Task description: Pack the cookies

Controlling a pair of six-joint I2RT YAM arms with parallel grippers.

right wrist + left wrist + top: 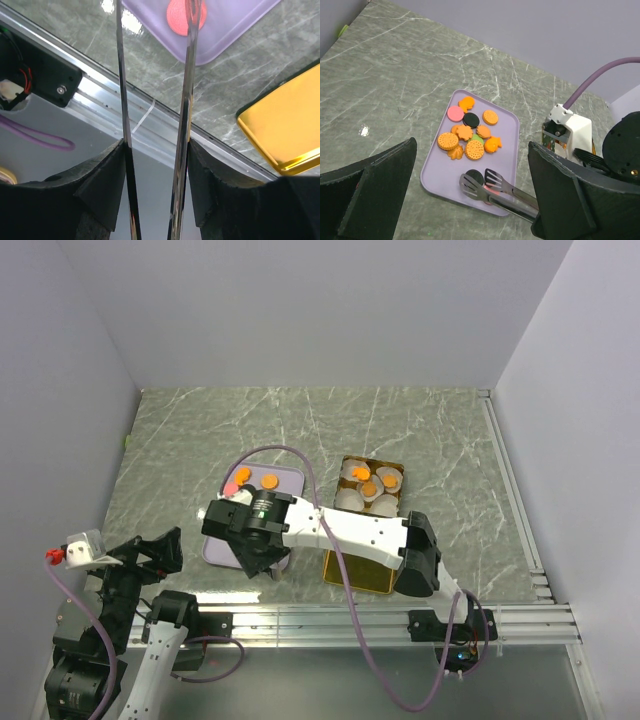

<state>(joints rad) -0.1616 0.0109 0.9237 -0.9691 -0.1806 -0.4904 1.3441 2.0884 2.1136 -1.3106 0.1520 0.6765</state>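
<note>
- Tongs (pixel 485 186) clamped in right gripper (pixel 155 150), tips apart over pink cookie (pixel 181 11) at purple tray's (pixel 507 135) near end.
- Left gripper (pixel 155 552) wide open, holding nothing.
- Advise straddling one disc only; close gently, lift level.

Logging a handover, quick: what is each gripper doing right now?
Left gripper: open, empty.
Right gripper: closed on the tongs.

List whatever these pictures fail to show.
Right wrist view: the top edge cuts off the metal tongs' tips and part of the pink round cookie.
Top view: the right arm hides the tongs and much of the lilac plastic tray.
Left wrist view: whether the tongs grip that cookie; their tips cover it.
</note>
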